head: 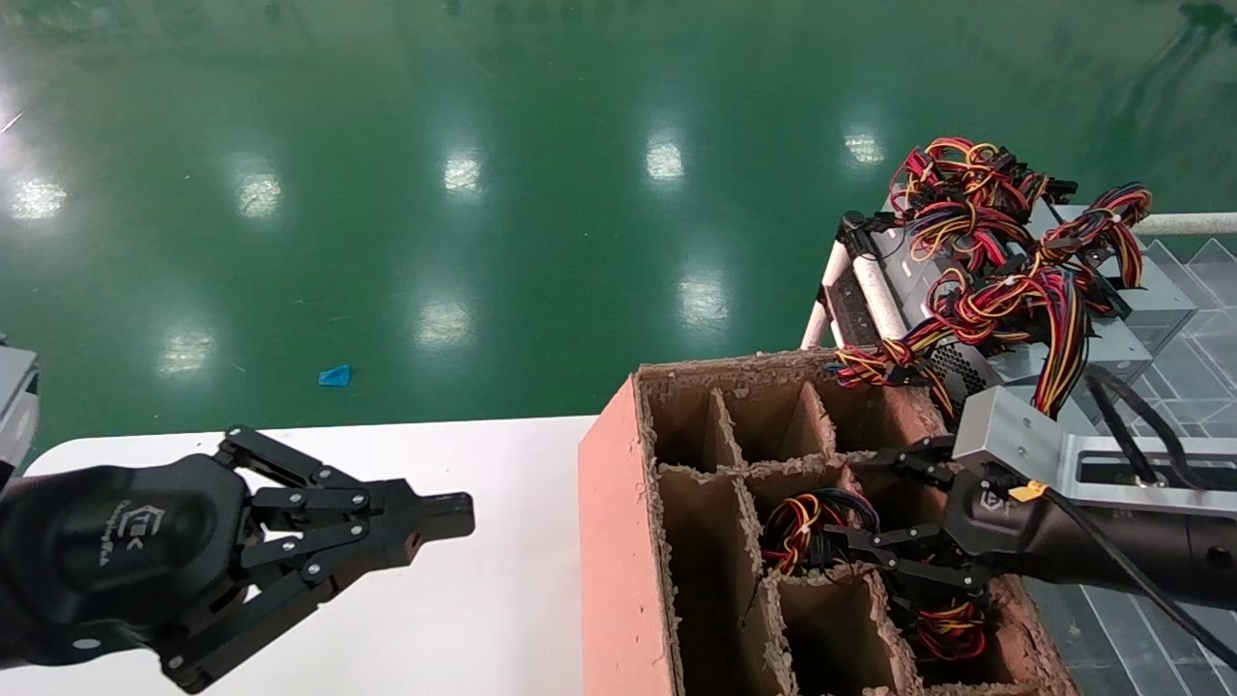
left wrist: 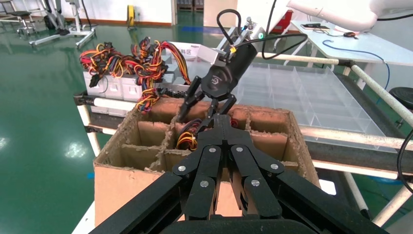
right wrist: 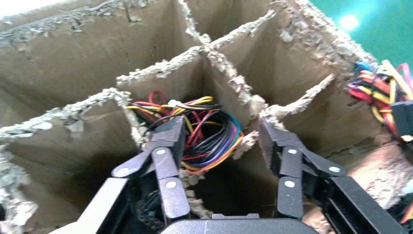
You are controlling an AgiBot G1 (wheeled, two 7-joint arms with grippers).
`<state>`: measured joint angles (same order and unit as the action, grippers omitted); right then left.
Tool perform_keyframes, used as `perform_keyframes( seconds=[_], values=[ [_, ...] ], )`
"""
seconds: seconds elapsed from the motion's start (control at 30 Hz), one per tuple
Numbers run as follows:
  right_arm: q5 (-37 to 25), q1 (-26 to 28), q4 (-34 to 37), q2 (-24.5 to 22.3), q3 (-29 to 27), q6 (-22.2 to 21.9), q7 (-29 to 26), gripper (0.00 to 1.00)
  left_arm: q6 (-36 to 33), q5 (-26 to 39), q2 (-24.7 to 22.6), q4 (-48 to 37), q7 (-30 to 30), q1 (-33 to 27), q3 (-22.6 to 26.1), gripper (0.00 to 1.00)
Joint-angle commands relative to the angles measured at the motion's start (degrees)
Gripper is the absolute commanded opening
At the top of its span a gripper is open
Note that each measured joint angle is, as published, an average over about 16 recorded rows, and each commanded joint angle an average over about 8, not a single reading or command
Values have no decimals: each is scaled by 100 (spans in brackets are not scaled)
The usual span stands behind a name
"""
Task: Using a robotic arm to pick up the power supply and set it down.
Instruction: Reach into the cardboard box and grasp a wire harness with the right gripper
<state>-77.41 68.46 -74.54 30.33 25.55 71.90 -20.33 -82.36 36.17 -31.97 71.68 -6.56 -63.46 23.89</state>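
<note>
I see right gripper (head: 870,512) spread wide over box (head: 618,541), above power supply (right wrist: 204,131) wires. Nothing grabbed yet. Left gripper (head: 435,517) pinched closed, waiting over table (head: 503,599).

A white table (head: 464,580) with a rounded corner stands on a glossy green floor (head: 483,193). On its right part sits a reddish cardboard box (head: 618,561) split by frayed cardboard dividers into compartments. A small blue scrap (head: 334,376) lies on the floor beyond the table's far edge. Right of the box, a white-tubed rack (head: 870,280) carries grey power supplies (head: 1111,319) with bundled wires
</note>
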Motion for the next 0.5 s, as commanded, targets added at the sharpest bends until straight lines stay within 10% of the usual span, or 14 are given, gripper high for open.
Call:
perform_keyframes(
  seconds=[0.03, 0.5],
  values=[
    [27, 16, 16, -4, 17, 69, -76, 0, 0, 0, 0, 0, 0, 0, 0, 0],
    [41, 19, -44, -92, 51, 212, -219, 0, 0, 0, 0, 0, 0, 0, 0, 0]
  ],
)
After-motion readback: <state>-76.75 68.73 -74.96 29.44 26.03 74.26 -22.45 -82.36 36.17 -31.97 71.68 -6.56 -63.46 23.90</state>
